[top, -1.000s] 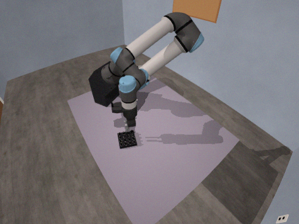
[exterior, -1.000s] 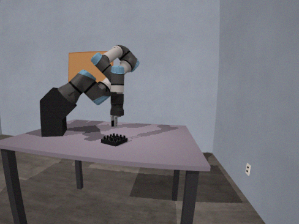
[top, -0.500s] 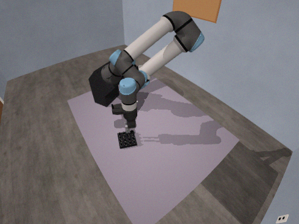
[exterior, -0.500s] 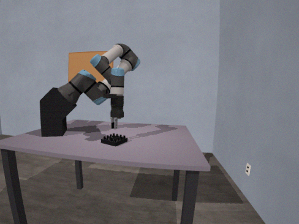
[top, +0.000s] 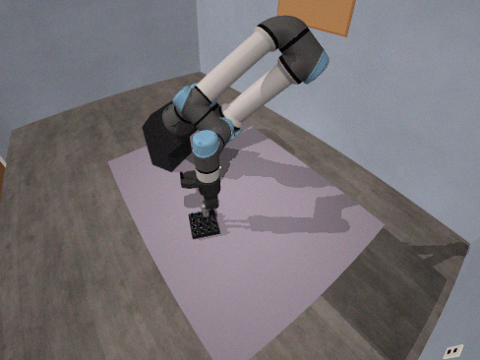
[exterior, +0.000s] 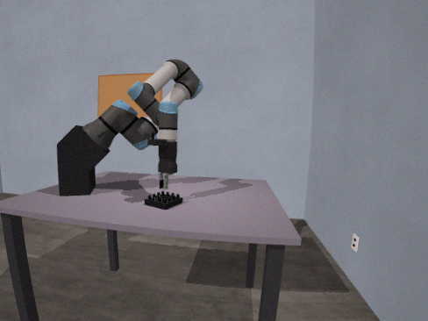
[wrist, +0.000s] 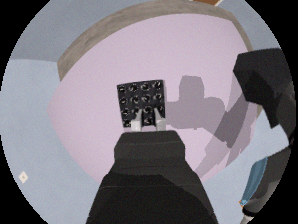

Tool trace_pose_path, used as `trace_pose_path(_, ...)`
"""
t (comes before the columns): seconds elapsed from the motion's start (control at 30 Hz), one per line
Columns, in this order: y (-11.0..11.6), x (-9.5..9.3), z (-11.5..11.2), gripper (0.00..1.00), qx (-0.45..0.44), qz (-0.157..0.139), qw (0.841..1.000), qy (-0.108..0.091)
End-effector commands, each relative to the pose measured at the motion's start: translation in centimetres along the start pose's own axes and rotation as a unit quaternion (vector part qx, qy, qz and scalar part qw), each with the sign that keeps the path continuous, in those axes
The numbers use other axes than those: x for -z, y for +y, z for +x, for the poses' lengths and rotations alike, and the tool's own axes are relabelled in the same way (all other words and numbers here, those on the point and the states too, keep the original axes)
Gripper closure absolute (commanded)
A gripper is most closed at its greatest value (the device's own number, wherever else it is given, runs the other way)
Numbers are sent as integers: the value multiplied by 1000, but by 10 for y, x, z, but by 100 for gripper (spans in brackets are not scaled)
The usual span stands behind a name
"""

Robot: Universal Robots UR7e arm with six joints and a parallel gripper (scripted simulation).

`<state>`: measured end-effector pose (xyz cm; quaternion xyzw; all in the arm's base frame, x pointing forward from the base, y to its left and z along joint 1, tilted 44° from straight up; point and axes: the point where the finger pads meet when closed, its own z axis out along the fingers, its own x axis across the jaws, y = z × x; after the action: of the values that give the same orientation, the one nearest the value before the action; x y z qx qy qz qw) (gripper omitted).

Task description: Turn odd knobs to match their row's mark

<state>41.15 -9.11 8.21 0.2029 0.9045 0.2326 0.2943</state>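
The hand is partly open, its two fingers parted and pointing down, with nothing between them. In the exterior view its fingertips are above the box, near the knobs and apart from them. In the wrist view the fingers overlap the near edge of the box and hide part of the row there.

The box is black, square and shallow, lying flat on the counter. It carries black knobs in a grid of four rows of four, with pale marks around them; the marks and the lines are too small to read, so where each knob points cannot be told.

Above the box, the arm reaches up from the hand, bends at its elbow and comes back down to a black pedestal. The pedestal stands on the same counter, well apart from the box. Beyond the box and the counter, an orange panel is on one wall, and an outlet is on another, both well apart from the box.

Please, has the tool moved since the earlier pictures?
Yes, downward: in the exterior view, the tool is now closer above the knob box, which has not moved.
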Motion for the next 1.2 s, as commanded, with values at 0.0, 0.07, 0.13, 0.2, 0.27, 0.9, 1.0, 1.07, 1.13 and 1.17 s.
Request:
trace_pose_path(0.0, 0, -5, -1, 54, 0, 1, 1000, -1)
trace_pose_path(0.07, 0, -7, -1, 54, 0, 1, 1000, -1)
trace_pose_path(0.13, 0, -9, -1, 54, 0, 1, 1000, -1)
trace_pose_path(0.2, 0, -10, -1, 54, 0, 1, 1000, -1)
trace_pose_path(0.27, 0, -12, -1, 54, 0, 1, 1000, -1)
trace_pose_path(0.9, 0, -14, -1, 54, 0, 1, 1000, -1)
trace_pose_path(1.0, 0, -14, -1, 54, 0, 1, 1000, -1)
trace_pose_path(1.07, 0, -14, -1, 54, 0, 1, 1000, -1)
trace_pose_path(1.13, 0, -14, -1, 54, 0, 1, 1000, -1)
trace_pose_path(1.17, 0, -14, -1, 54, 0, 1, 1000, -1)
